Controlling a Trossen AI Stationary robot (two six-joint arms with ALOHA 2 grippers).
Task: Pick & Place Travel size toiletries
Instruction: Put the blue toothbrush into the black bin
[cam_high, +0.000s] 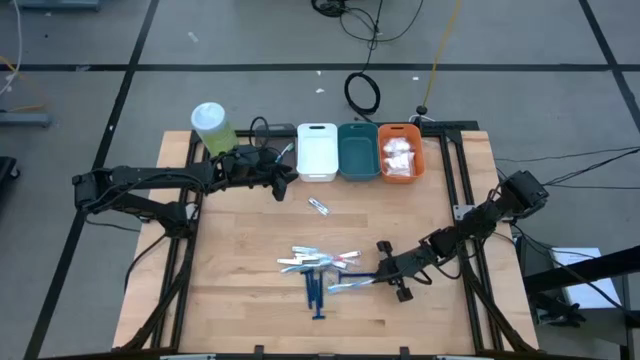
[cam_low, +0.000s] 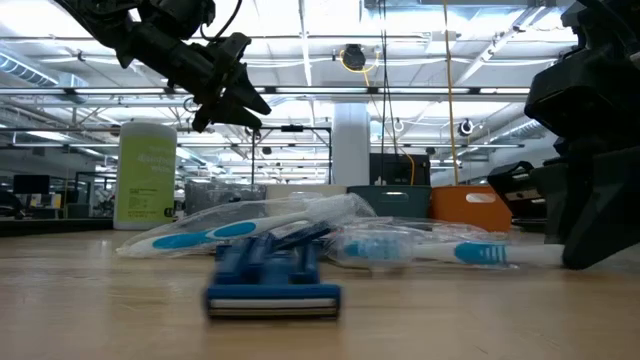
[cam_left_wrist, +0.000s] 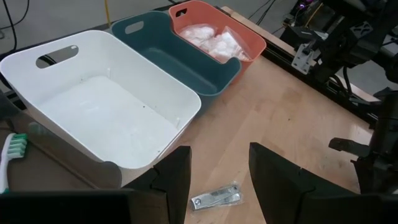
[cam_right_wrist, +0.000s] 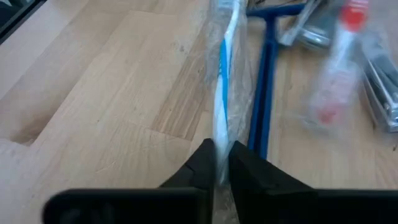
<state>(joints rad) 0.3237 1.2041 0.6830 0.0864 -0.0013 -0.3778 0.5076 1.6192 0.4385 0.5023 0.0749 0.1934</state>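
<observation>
Pinching the tip of a wrapped toothbrush (cam_right_wrist: 225, 93) at the near-table pile of toiletries (cam_high: 320, 265), the right gripper (cam_right_wrist: 221, 163) is closing on it while the left gripper (cam_left_wrist: 219, 171) is hanging half-open by the white bin (cam_left_wrist: 93, 106), holding nothing. Sorting is looking early: only the orange bin (cam_high: 412, 176) is showing white pouches (cam_left_wrist: 214, 42), 1 silvery item (cam_left_wrist: 216, 196) is lying apart (no writing is readable anywhere).

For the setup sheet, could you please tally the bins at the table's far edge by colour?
White bin: 1
Teal bin: 1
Orange bin: 1
Dark grey bin: 1
Total: 4; the left arm partly hides the dark grey one beside the white one.
</observation>
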